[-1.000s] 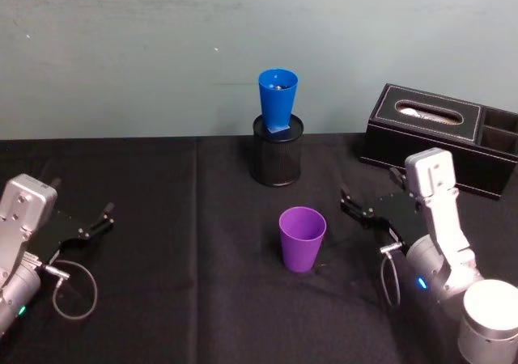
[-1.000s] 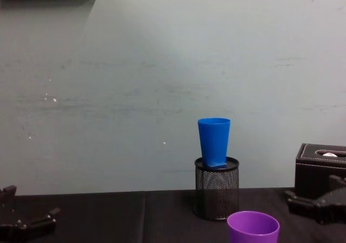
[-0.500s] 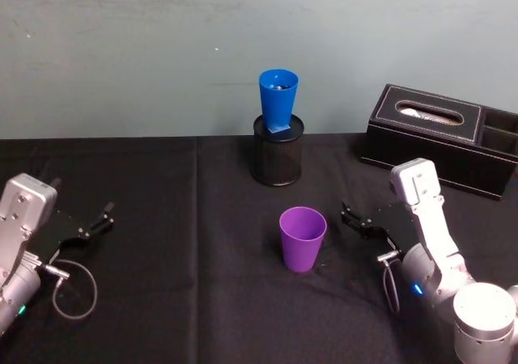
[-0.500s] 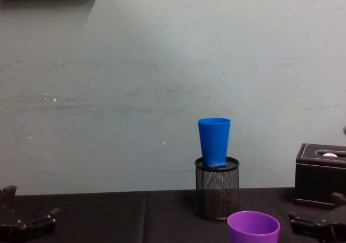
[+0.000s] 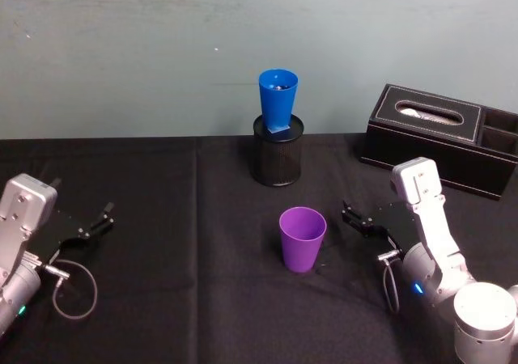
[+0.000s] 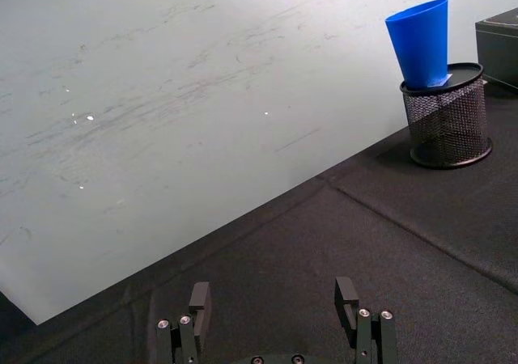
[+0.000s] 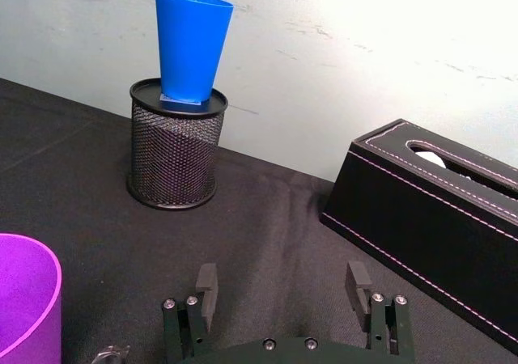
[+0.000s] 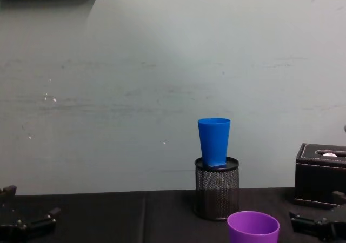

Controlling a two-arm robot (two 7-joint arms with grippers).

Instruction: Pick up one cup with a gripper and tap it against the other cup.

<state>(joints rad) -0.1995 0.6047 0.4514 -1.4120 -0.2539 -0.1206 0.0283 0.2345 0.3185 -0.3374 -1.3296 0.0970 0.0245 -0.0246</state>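
Purple and plain, the cup stands upright on the black tablecloth, open end up, near the middle of the table. Just to its right the right gripper hangs low over the cloth, pointed past the cup and apart from it, its fingers spread wide with nothing between them; from its wrist camera the cup's rim sits off to one side. Farther back, near the wall, the blue cup stands with its narrow end down on an upturned black mesh pen holder, leaning slightly, well apart from the purple one. A black leather tissue box lies at the back right of the table. Over on the left edge the left gripper rests idle, low over the cloth, its fingers also spread wide and empty, far from both cups.
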